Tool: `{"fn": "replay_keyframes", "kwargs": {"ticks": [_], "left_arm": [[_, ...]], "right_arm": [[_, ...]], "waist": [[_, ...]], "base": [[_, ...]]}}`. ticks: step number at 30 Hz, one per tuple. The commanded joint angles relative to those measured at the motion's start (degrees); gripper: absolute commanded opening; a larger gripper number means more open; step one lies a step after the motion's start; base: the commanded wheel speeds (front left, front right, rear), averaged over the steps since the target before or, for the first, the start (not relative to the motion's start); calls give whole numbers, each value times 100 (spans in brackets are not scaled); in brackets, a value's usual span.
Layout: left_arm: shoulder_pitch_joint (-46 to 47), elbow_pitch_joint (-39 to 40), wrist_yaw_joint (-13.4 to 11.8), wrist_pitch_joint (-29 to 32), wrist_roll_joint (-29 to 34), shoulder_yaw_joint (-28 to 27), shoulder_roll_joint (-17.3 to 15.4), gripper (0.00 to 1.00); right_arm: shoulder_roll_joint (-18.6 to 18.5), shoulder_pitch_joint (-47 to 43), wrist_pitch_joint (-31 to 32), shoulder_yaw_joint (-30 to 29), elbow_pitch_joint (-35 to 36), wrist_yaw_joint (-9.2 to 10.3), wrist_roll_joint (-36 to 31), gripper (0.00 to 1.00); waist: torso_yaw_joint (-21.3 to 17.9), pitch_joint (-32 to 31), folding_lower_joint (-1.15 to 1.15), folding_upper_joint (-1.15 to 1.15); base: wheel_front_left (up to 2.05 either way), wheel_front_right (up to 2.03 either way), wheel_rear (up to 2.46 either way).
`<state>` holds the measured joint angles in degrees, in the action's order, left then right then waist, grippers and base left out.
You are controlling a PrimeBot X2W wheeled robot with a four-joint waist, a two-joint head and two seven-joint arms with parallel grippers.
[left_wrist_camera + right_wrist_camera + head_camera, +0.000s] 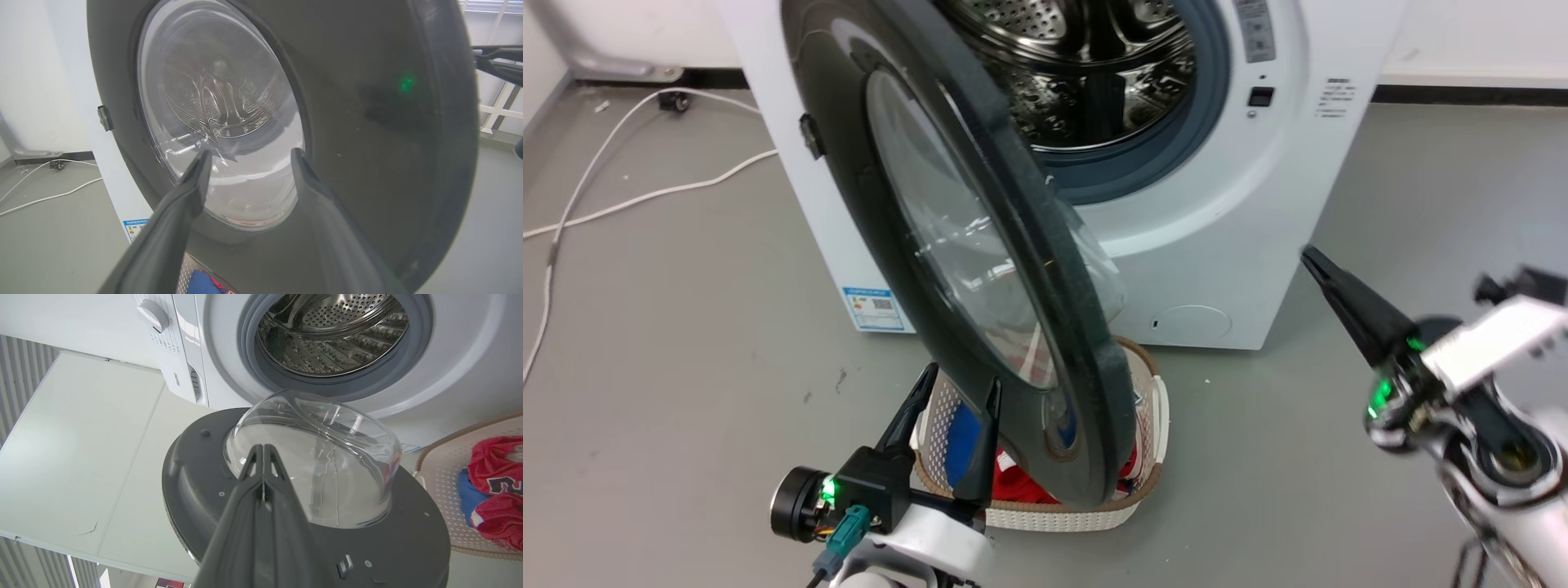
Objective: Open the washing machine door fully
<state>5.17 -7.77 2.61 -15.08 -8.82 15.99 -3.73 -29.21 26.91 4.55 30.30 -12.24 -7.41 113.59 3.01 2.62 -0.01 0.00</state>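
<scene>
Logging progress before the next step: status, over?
Left gripper open, facing washing machine door; right gripper shut, clear of it. Door part open, not fully. Laundry basket under its lower edge.

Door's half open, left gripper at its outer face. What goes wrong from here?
Left gripper, open, sits outside the washing machine door: it may block further swing.
Right gripper, shut, faces the inner side; a push might land on the glass bowl and slip.
The door's lower edge hangs over the laundry basket; it may snag.
</scene>
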Motion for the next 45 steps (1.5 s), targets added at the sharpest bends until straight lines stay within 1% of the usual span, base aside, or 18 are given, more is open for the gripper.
{"fn": "replay_keyframes", "kwargs": {"ticks": [1, 2, 3, 7, 9, 11, 12, 14, 17, 18, 20, 21, 22, 24, 26, 27, 34, 45], "left_arm": [[-68, -21, 23, -14, 29, -38, -40, 100], [-109, -35, 19, -14, 30, -67, -54, 100], [-138, -43, 16, -14, 27, -94, -61, 100], [-199, -83, 1, -14, -16, -214, -59, 100], [-233, -84, -7, -14, -35, -268, -51, 100], [-254, -80, -27, -14, -45, -323, -45, 100], [-265, -81, -33, -14, -56, -357, -43, 100], [-281, -70, -50, -14, -70, -428, -44, 100], [-337, -71, -53, -13, -81, -480, -37, 100], [-353, -78, -48, -14, -86, -493, -35, 100], [-360, -93, -38, -14, -84, -518, -33, 100], [-360, -93, -38, -14, -84, -518, -33, 100], [-358, -107, -32, -14, -78, -538, -34, 100], [-355, -124, -20, -14, -65, -543, -28, 100], [-353, -131, -12, -14, -49, -555, -24, 100], [-362, -150, -39, -14, -30, -594, -20, 100], [-313, -192, -42, -14, 26, -630, -23, 100], [-276, -229, -60, -14, 91, -648, 0, 100]], "right_arm": [[-62, -283, -190, -51, 106, -14, -137, 47], [-113, -519, -435, -122, 219, -14, -247, 94], [-157, -724, -665, -190, 317, -15, -350, 100], [-407, -1479, -1579, -377, 523, -15, -858, 100], [-522, -1717, -1833, -442, 486, -14, -1245, 100], [-660, -1873, -1945, -568, 287, -15, -1869, 100], [-617, -1921, -1962, -715, 185, -15, -2183, 100], [-488, -1974, -1973, -1278, -51, -15, -3167, 100], [-104, -2111, -1966, -2011, -256, -15, -4908, 100], [21, -2127, -1968, -2283, -226, -15, -5545, 100], [427, -2246, -1968, -2693, -61, -15, -6647, 100], [427, -2246, -1968, -2693, -61, -15, -6647, 100], [799, -2412, -1958, -2994, 218, -13, -7640, 100], [1183, -2587, -1814, -3233, 587, -7, -8469, 100], [1618, -2757, -1672, -3398, 989, -7, -9026, 100], [2012, -3040, -1413, -3452, 1367, -7, -9814, 100], [2347, -3283, -1164, -3232, 1486, -7, -10467, 100], [2364, -3153, -1211, -3123, 1330, -7, -10815, 100]], "waist": [[-82, -65, 1, 0], [-116, -93, 1, 0], [-148, -115, 1, 0], [-251, -184, 1, 0], [-301, -202, 1, 0], [-351, -219, 1, 0], [-374, -234, 1, 0], [-423, -254, 1, 0], [-471, -293, 1, 0], [-481, -300, 1, 0], [-492, -319, 1, 0], [-492, -319, 1, 0], [-484, -337, 1, 0], [-467, -360, 1, 0], [-453, -369, 1, 0], [-447, -379, 1, 0], [-423, -361, 1, 0], [-343, -304, 1, 0]], "base": [[0, 0, 0], [0, 0, 0], [0, 0, 0], [0, 0, 0], [0, 0, 0], [0, 0, 0], [0, 0, 0], [0, 0, 0], [0, 0, 0], [0, 0, 0], [0, 0, 0], [0, 0, 0], [0, 0, 0], [0, 0, 0], [0, 0, 0], [0, 0, 0], [0, 0, 0], [0, 0, 0]]}}
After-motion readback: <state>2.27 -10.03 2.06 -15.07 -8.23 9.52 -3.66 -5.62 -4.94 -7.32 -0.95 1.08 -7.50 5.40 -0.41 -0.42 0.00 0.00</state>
